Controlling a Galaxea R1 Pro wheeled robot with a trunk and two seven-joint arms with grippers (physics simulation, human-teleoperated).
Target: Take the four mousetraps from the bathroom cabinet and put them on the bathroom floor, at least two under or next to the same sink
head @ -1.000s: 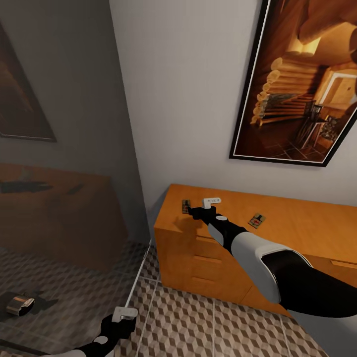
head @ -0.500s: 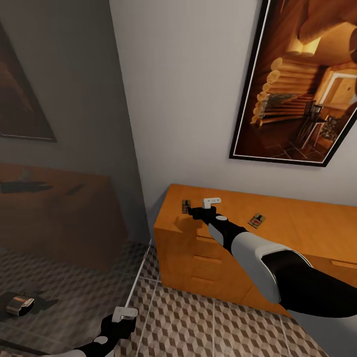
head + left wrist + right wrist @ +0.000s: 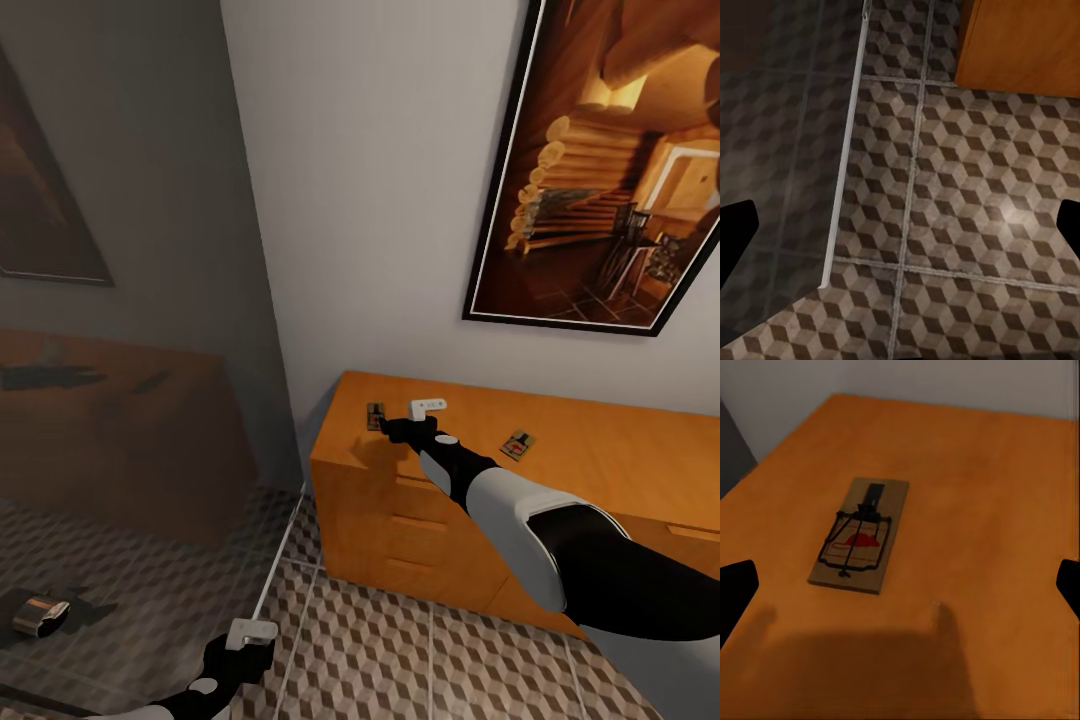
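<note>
Two mousetraps lie on top of the orange-brown cabinet (image 3: 580,460). One mousetrap (image 3: 376,415) is near the cabinet's left end, the other mousetrap (image 3: 517,445) lies further right. My right gripper (image 3: 387,427) hovers just over the left one, open. In the right wrist view that mousetrap (image 3: 860,535) lies flat on the wood ahead of the right gripper (image 3: 900,592), between the spread black fingertips (image 3: 735,592), untouched. My left gripper (image 3: 245,650) hangs low over the bathroom floor (image 3: 967,210), open and holding nothing. The sink is out of view.
A glass panel with a thin metal edge (image 3: 280,560) stands left of the cabinet and reaches the floor. Behind it a small dark and tan object (image 3: 40,612) lies on the tiles. A framed picture (image 3: 610,170) hangs on the wall above the cabinet.
</note>
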